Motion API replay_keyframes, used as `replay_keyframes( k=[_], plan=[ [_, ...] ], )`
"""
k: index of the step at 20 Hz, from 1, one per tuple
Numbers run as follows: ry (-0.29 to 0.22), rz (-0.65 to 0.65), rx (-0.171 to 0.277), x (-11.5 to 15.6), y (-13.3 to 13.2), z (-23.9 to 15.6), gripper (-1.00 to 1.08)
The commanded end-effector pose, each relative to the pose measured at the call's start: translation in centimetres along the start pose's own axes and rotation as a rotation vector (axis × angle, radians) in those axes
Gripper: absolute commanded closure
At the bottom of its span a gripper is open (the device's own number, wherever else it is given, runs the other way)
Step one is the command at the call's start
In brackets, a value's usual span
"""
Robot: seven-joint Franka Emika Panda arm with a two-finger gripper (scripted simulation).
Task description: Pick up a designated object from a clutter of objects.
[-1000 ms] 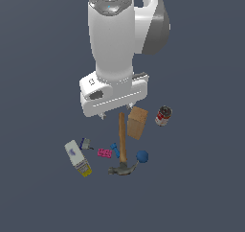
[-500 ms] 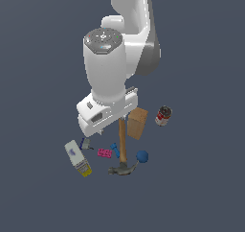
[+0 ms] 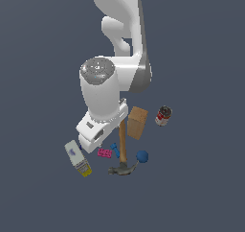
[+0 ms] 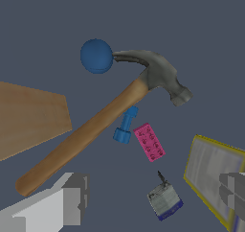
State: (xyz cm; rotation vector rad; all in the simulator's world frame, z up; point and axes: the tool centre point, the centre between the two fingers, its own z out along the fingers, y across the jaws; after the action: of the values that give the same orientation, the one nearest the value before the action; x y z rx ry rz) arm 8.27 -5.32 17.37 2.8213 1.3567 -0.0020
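The magenta-pink studded brick (image 3: 105,153) lies flat among the clutter, between the white-and-yellow box (image 3: 78,158) and the hammer's wooden handle (image 3: 122,139). In the wrist view the brick (image 4: 150,142) lies beside a small blue piece (image 4: 125,125), below the hammer head (image 4: 162,77). My gripper (image 3: 95,139) hangs well above the brick and slightly towards the exterior view's left. In the wrist view the gripper (image 4: 155,191) is open and empty. One finger (image 4: 72,200) shows near the handle's end, the other (image 4: 233,190) over the box.
A tan wooden block (image 3: 137,122) and a red can (image 3: 163,116) stand at the exterior view's right. A blue ball (image 3: 142,156) rests by the hammer head (image 3: 122,169). A small grey-and-blue item (image 4: 164,200) lies between my fingers in the wrist view.
The arm has come down and shifted a little to the exterior view's left, bringing the gripper nearer the brick but still well above it. The objects have not moved.
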Motion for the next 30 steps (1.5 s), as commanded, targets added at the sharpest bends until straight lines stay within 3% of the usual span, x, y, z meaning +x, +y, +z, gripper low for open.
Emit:
replay_keyframes(
  k=[1,17,30],
  plan=[
    [0.0,-0.062,0.001,-0.1,0.5,1.3,-0.92],
    [0.005,-0.414,0.006,-1.1,2.7,9.2,-0.92],
    [0.008,-0.499,0.008,-1.5,3.0,11.1,-0.92]
  ],
)
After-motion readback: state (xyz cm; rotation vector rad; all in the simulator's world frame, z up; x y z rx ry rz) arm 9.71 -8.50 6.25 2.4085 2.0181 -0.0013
